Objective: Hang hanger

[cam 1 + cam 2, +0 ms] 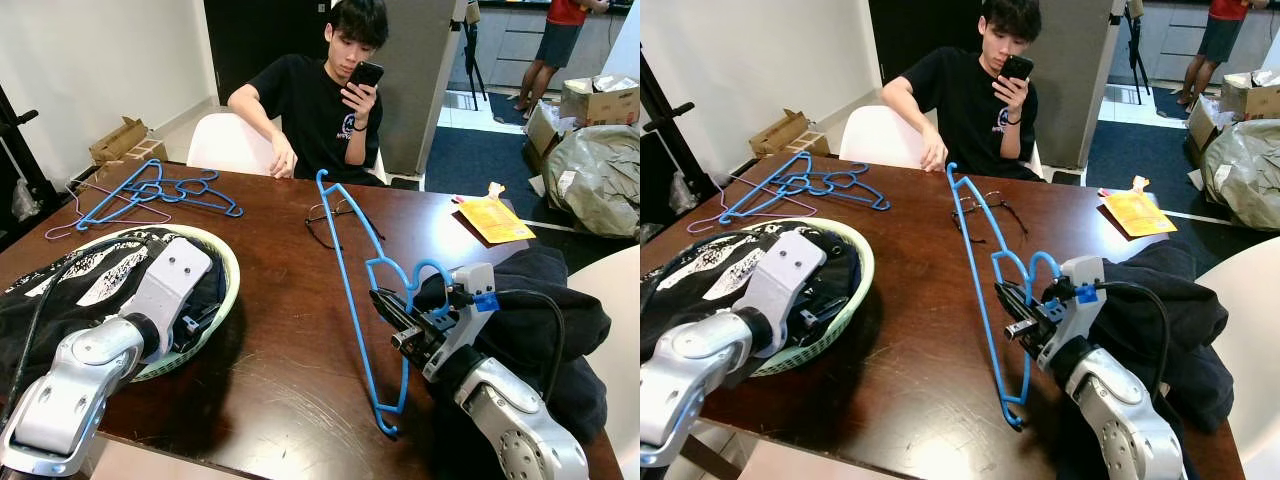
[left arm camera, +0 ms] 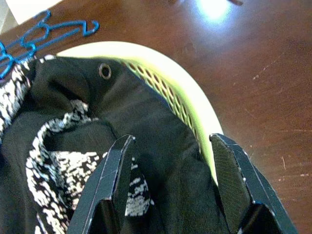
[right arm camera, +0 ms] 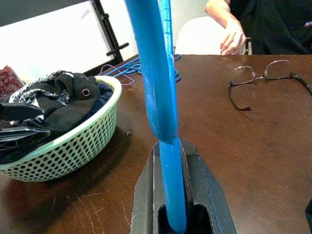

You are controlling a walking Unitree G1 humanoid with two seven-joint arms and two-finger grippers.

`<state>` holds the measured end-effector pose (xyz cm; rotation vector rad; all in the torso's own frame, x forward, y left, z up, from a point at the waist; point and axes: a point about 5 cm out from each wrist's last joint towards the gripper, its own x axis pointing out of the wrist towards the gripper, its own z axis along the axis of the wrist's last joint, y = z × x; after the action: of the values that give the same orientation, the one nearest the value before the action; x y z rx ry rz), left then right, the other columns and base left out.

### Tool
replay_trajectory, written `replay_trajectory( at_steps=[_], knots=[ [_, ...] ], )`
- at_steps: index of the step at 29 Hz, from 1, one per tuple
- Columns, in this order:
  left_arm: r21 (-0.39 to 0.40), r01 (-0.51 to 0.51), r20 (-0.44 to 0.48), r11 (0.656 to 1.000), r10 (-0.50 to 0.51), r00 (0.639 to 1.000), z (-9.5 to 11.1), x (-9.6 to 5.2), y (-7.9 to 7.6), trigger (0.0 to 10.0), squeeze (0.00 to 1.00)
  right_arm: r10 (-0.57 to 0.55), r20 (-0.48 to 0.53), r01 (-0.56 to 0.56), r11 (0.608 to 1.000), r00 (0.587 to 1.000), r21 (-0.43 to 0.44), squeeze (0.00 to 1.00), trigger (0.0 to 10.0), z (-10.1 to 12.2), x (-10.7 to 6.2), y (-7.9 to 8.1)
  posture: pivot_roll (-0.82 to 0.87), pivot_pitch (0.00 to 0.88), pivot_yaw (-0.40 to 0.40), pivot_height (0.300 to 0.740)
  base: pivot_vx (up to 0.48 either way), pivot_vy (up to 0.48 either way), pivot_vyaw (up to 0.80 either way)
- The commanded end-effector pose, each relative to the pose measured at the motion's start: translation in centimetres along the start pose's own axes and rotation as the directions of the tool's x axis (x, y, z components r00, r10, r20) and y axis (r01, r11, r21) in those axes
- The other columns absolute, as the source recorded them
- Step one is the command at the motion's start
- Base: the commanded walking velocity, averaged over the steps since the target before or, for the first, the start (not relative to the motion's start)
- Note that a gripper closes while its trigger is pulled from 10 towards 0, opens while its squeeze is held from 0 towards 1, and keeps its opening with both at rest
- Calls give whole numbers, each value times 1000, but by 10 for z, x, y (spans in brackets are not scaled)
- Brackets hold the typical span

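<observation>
Blue hanger (image 1: 352, 300) is up off the table (image 1: 280, 330), clamped between the right gripper's (image 1: 385, 302) fingers near its hook, one shoulder end leaning away toward the seated person (image 1: 325, 95). Left gripper (image 2: 168, 190) hovers over the basket (image 1: 228, 270) with fingers spread wide, nothing between them, black-and-white clothes (image 2: 63, 146) heaped beneath. More hangers (image 1: 150, 192) lie in a tangle at the far left corner. Glasses (image 3: 265, 83) rest mid-table beyond the held hanger, and a dark garment (image 1: 545, 320) is bunched beside the right arm.
</observation>
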<state>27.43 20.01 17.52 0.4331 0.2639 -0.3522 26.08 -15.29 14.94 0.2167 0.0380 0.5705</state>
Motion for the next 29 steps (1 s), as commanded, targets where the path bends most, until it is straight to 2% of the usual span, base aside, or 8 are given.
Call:
replay_trajectory(
  at_steps=[1, 5, 10, 11, 20, 26, 27, 29],
  knots=[
    [1, 21, -63, 1000, -21, 998, -9, -1, -3, 10000, 0, -23, -65, 24, 999, 998, 21, 0, 10000, -12, -3, -3, 20, 11, 3, 740, 0, 0, 0],
    [-32, 80, -142, 996, -84, 986, -20, -4, -14, 10000, 0, -23, -64, 25, 999, 998, 20, 0, 10000, -12, -3, -3, 20, 11, 3, 740, 0, 0, 0],
    [-42, 82, -148, 996, -87, 985, -20, -5, -15, 10000, 0, -24, -64, 25, 999, 998, 20, 0, 10000, -12, -3, -4, 19, 12, 6, 740, 0, 0, 0],
    [-47, 83, -148, 995, -89, 985, -20, -6, -16, 0, 0, -23, -65, 25, 999, 998, 21, 0, 10000, -12, -3, -4, 21, 11, 5, 740, 0, 0, 0],
    [-36, 59, -141, 998, -64, 988, -17, -7, -10, 0, 0, -20, -68, 22, 999, 998, 23, 0, 10000, -13, -3, -4, 24, 0, 1, 740, 0, 0, 0],
    [4, -7, -95, 1000, 7, 995, -5, -9, 8, 0, 0, -19, -69, 21, 999, 997, 26, 0, 10000, -15, -3, -4, 23, 0, 2, 740, 0, 0, 0],
    [28, -94, -43, 995, 95, 995, 8, -11, 24, 0, 0, -19, -70, 21, 999, 997, 27, 0, 10000, -15, -3, -4, 23, 0, 3, 740, 0, 0, 0],
    [28, -94, -43, 995, 95, 995, 8, -11, 24, 0, 0, -19, -70, 21, 999, 997, 27, 0, 10000, -15, -3, -4, 23, 0, 3, 740, 0, 0, 0]
  ],
)
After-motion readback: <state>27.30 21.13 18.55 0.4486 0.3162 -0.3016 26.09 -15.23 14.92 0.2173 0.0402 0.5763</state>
